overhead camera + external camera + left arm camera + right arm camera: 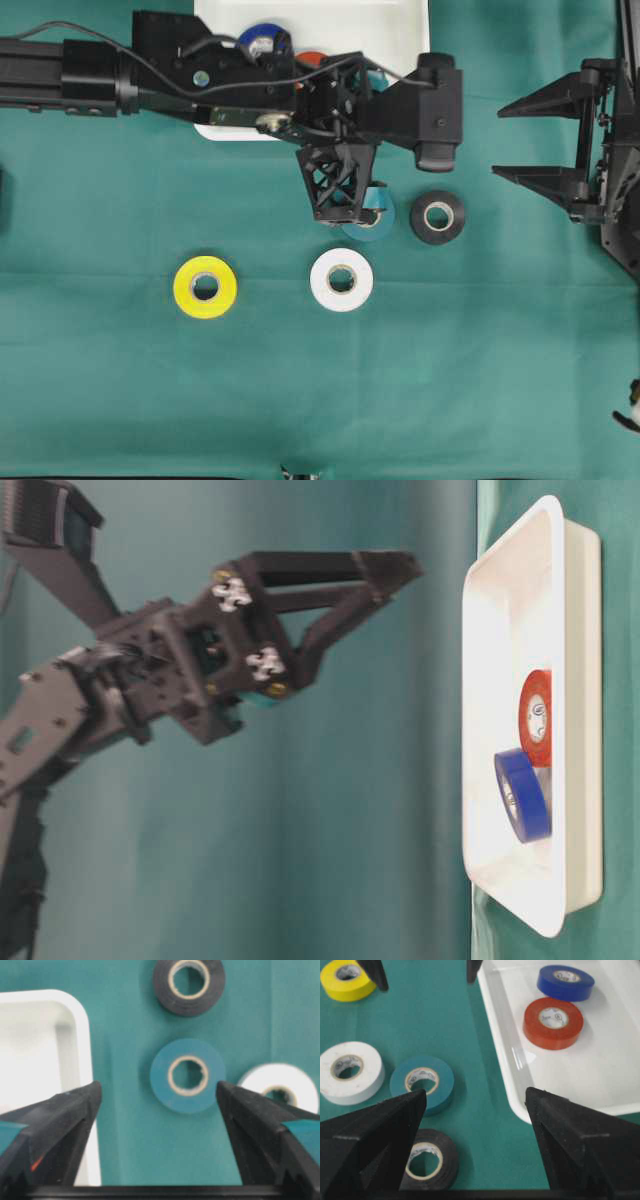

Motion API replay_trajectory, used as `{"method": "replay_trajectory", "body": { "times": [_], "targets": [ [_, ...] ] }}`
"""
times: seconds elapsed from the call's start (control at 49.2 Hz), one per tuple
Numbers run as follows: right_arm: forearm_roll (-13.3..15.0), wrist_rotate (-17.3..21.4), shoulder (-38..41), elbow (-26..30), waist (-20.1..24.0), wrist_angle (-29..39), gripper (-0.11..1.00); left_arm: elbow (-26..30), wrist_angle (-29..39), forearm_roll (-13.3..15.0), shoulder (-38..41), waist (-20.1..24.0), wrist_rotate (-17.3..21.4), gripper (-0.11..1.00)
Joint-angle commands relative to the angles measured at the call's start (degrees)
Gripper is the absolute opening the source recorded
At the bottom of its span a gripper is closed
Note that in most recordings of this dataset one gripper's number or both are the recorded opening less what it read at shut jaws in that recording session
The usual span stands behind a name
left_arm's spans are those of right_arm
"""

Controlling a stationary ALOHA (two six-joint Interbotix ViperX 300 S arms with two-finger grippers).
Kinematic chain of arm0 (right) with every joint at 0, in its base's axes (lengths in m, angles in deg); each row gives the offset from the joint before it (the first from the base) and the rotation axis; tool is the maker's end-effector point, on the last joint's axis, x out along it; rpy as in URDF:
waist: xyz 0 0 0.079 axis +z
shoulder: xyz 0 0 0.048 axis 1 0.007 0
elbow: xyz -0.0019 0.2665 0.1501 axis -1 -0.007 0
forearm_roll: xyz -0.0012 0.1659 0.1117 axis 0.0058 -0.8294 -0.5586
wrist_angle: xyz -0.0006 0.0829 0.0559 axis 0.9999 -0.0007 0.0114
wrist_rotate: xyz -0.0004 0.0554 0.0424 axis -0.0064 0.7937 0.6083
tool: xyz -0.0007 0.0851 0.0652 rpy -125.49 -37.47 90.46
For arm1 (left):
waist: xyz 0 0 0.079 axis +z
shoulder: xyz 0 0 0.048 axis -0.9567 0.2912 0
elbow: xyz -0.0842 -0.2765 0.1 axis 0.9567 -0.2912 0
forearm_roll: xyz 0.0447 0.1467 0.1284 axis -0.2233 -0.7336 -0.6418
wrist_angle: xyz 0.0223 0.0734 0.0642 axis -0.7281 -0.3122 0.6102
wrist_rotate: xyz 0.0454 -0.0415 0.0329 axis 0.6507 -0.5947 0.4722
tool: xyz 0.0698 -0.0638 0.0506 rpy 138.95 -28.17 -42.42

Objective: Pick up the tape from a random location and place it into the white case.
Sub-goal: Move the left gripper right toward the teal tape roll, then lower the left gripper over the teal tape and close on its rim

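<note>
Left gripper hovers with fingers wide apart above a teal tape roll lying flat mid-bench, near the white case at the far edge. Right gripper also has fingers wide, holding nothing

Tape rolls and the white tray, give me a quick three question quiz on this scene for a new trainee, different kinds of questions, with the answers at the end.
1. True or false: the white tray already holds two tape rolls.
2. Which roll lies framed between the open fingers of the left gripper in its wrist view? A yellow, B teal, C black.
3. How many rolls lie on the green cloth, outside the tray?

Key
1. True: the red roll and the blue roll.
2. B, the teal roll.
3. Four: the yellow roll, white roll, teal roll and black roll.
</note>
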Motion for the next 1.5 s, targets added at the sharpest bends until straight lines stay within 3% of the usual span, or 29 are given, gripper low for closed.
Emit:
{"method": "replay_trajectory", "body": {
  "times": [0.0,0.203,0.386,1.22,1.484],
  "targets": [
    [0.1,-0.1,0.6,1.0,-0.1,-0.3,0.84,3.4,2.5,-0.2,-0.9,0.0,0.3,0.98],
    [0.1,-0.1,1.0,1.0,-0.1,-0.3,0.84,7.1,7.5,-0.2,-0.4,0.1,0.3,0.98],
    [0.1,-0.1,1.1,1.0,-0.1,-0.3,0.84,7.9,8.1,-0.2,-0.2,0.0,0.0,0.98],
    [0.2,-0.1,1.1,1.3,-0.1,-0.3,0.84,5.6,6.5,-0.2,-0.9,0.0,-0.2,0.98],
    [0.2,-0.1,1.1,1.4,0.0,-0.3,0.84,2.8,3.3,-0.1,-0.6,-0.1,-0.2,0.98]
  ]
}}
